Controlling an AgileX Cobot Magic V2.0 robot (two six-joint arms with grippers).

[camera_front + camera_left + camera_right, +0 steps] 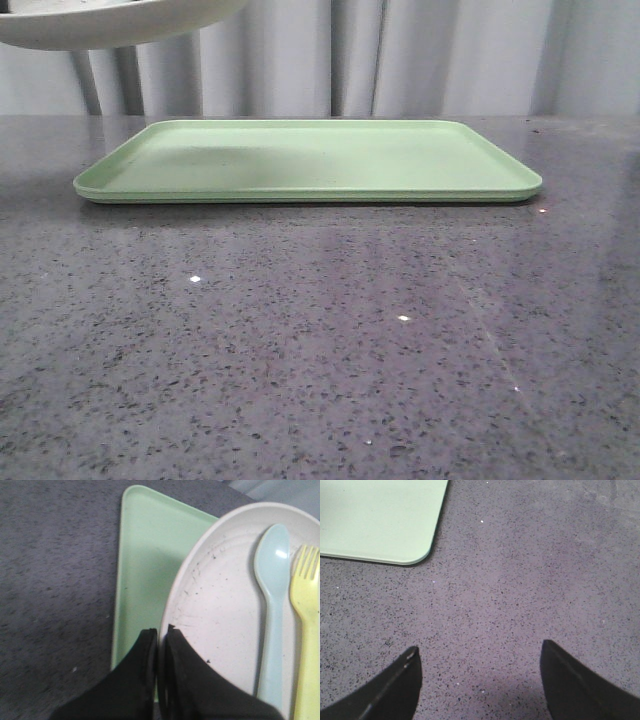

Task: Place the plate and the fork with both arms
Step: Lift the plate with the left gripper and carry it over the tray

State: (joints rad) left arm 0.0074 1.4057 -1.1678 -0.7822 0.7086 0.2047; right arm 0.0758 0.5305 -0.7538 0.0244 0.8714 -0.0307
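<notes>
Nothing stands on the green tray (310,160) in the front view, its whole flat surface bare, with grey speckled table (320,340) open in front and to both sides. The plate (220,615) hangs over the tray's left end, pinched at its rim by the left gripper (161,645), with the spoon (271,595) and fork (305,605) lying on it. The right gripper (479,680) hovers, fingers wide apart, above bare table beside a tray corner, probably the near right one.

Light-green tray (310,160), grey speckled table (320,350), off-white dark-specked plate (220,605), yellow fork (306,605), pale-blue spoon (272,580), black grippers showing (160,635).
</notes>
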